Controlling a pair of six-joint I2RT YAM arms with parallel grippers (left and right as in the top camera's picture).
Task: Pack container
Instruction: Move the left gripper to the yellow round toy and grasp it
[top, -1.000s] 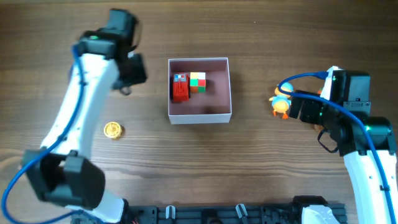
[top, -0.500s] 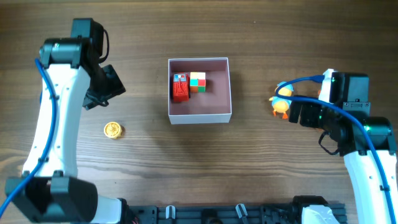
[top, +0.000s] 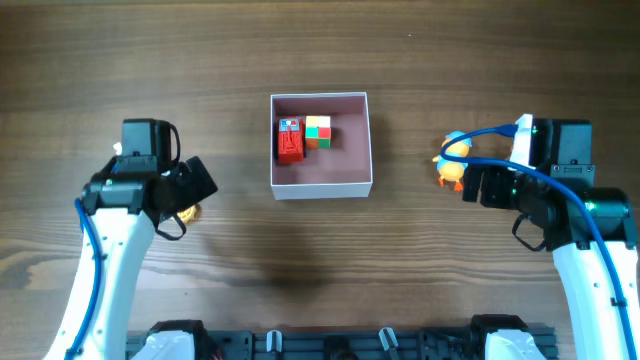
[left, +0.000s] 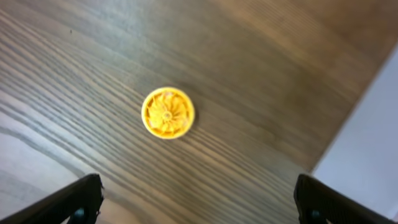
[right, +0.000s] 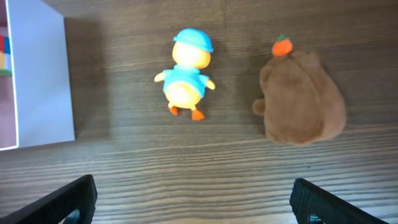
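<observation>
Right, container (top: 320, 189) sits mid-table, open top, pink floor. W/in it are 2 toys by the far-left corner: red toy (top: 290, 141) and multicolour cube (top: 318, 132), touching side by side. L gripper (left: 198, 186) hangs over the yellow disc (left: 168, 112), well left of the container. Its fingers are wide apart w/ nothing btw them, and the disc lies on the table (left: 261, 56). R gripper (right: 193, 186) is also spread wide and empty, above duck (right: 185, 81) and brown plush (right: 301, 102), both right of the container. Vs a sec ago: L arm has swung from the container's far-left side down to the disc, fingers widened. R arm, duck and container contents unchanged.
</observation>
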